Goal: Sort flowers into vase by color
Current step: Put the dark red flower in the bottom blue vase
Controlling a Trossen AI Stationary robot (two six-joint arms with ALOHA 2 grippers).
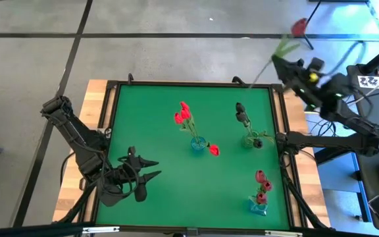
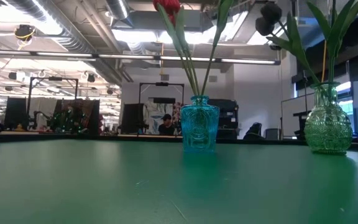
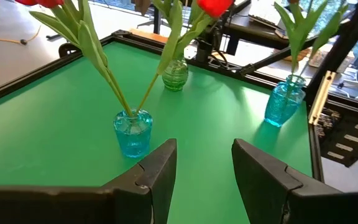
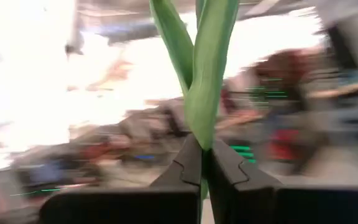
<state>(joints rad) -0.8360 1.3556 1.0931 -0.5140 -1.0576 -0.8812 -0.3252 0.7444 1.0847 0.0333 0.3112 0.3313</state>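
Green-stemmed red artificial tulip point(image 1: 299, 27) is clamped in the closed right gripper point(image 4: 202, 163); left gripper point(image 3: 204, 165) gapes, empty.

Three vases point(image 1: 198, 144) of flowers point(image 1: 183, 115) on table point(image 1: 156, 197)

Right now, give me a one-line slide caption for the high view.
Right gripper shut on a red tulip beyond the table's far right corner; three vases hold flowers; left gripper waits open.
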